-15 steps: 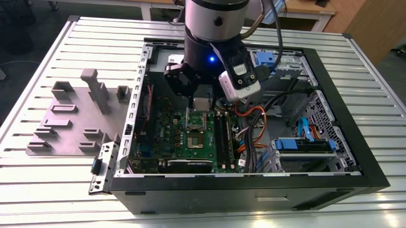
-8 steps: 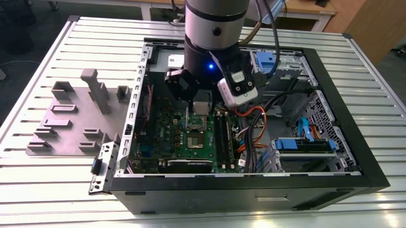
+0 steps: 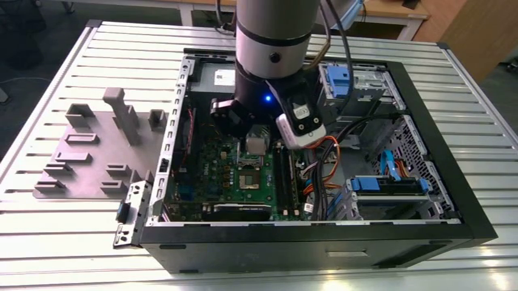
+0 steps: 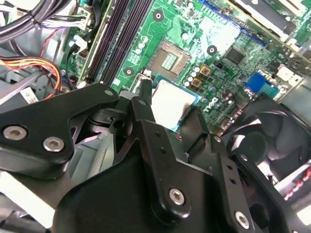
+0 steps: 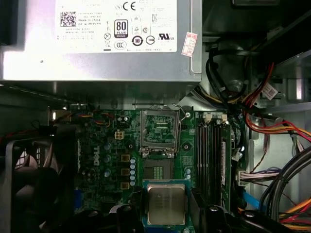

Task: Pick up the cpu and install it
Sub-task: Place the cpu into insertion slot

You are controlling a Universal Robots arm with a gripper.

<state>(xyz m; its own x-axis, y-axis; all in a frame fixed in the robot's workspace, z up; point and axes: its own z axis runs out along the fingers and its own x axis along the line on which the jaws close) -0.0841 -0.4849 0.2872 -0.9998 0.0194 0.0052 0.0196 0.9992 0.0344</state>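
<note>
We are gripping the cpu (image 5: 166,201) between the closed gripper (image 5: 165,216), hovering above the motherboard (image 5: 107,145) just beside the bare socket (image 5: 158,171), whose frame (image 5: 158,130) is standing open. The pickup seems done; the chip is not yet sitting in the socket.

The cpu (image 5: 166,204) is a small thin square with a silvery-grey metal lid and a pale bluish-green rim showing all round it. It sits right in the middle of the claw (image 4: 172,99), squeezed between the two black fingers, which press on opposite edges. It's flat and level with the lid facing back up toward the wrist, and both wrist views show it tucked down at the fingertips.
</note>
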